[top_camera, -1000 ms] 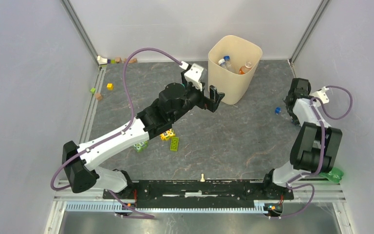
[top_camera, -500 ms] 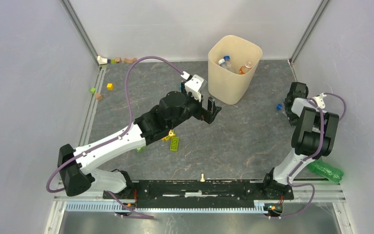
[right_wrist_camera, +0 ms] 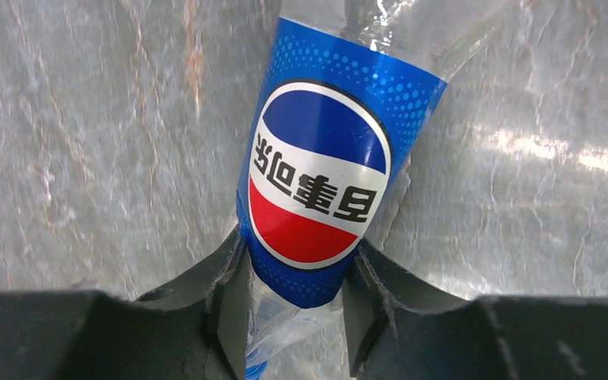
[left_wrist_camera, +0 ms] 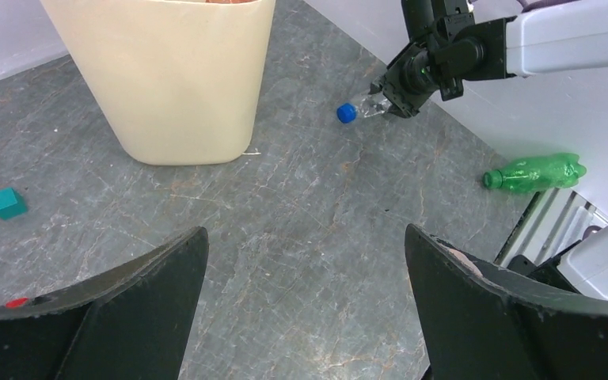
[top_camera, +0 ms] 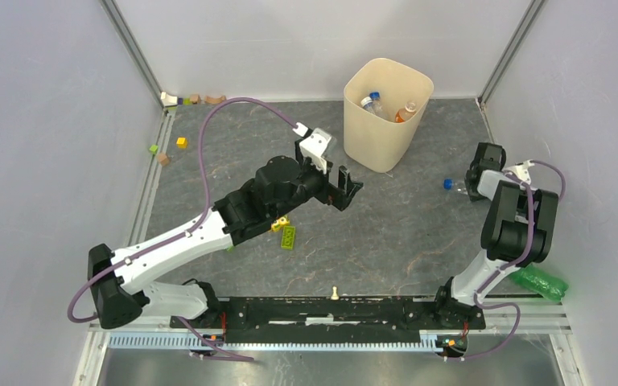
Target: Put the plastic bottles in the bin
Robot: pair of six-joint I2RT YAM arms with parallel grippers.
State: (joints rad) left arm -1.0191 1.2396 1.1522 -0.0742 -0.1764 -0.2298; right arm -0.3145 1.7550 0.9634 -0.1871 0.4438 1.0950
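The cream-beige bin [top_camera: 386, 129] [left_wrist_camera: 166, 87] stands at the back of the table, with three plastic bottles inside: a white-capped one, a blue-capped one [top_camera: 370, 102] and an orange one [top_camera: 406, 111]. My right gripper [top_camera: 475, 180] [right_wrist_camera: 297, 261] is low over the table to the right of the bin and shut on a clear bottle with a blue Pepsi label [right_wrist_camera: 321, 182]. Its blue cap [top_camera: 448, 184] [left_wrist_camera: 347, 113] points left. A green bottle [top_camera: 537, 281] [left_wrist_camera: 534, 172] lies by the right wall, near the right arm's base. My left gripper [top_camera: 344, 186] [left_wrist_camera: 305, 237] hangs open and holds nothing, in front of the bin.
Green and yellow toy bricks [top_camera: 288, 236] lie under the left arm. Small blocks [top_camera: 181, 142] are scattered at the back left, and a teal block [left_wrist_camera: 5, 202] sits left of the bin. Grey walls close in both sides, and a rail [top_camera: 330, 310] runs along the near edge.
My right gripper has come down and shut on the Pepsi bottle, whose cap has shifted left. The left arm has drawn back a little from the bin, still open.
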